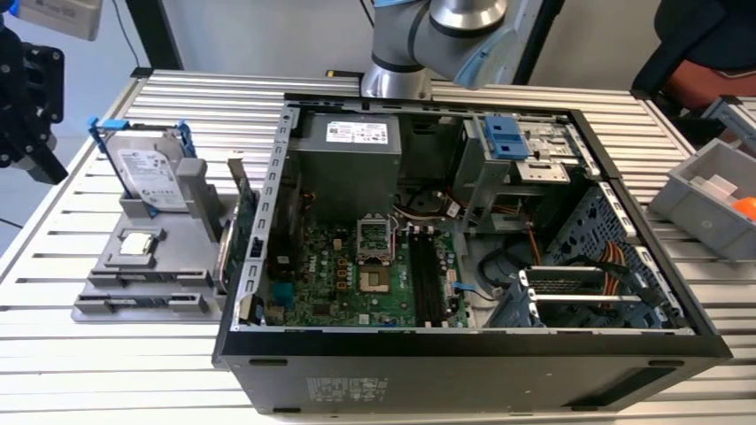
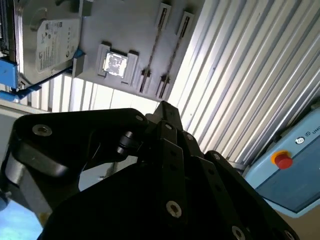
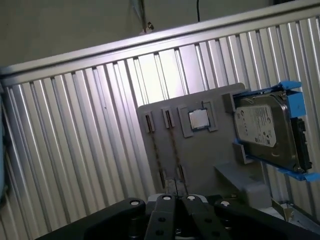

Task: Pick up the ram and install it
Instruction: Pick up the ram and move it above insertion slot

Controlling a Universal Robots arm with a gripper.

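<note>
Two thin ram sticks stand on edge in the slot holders of a grey fixture tray (image 3: 200, 155); one ram stick (image 3: 156, 150) (image 2: 154, 47) lies beside the other (image 3: 175, 147) (image 2: 175, 52). My black gripper (image 3: 178, 196) (image 2: 162, 106) hangs above the tray, apart from the sticks, its fingers shut with nothing between them. In the exterior view the gripper (image 1: 30, 106) sits high at the left, above the tray's near part. The motherboard's black memory slots (image 1: 426, 276) lie inside the open computer case (image 1: 473, 350).
On the tray also sit a silver hard drive (image 1: 151, 177) with blue clips and a small square chip (image 1: 140, 243). A green card with a metal bracket (image 1: 243, 235) stands between tray and case. A grey bin (image 1: 709, 199) is at the exterior view's right.
</note>
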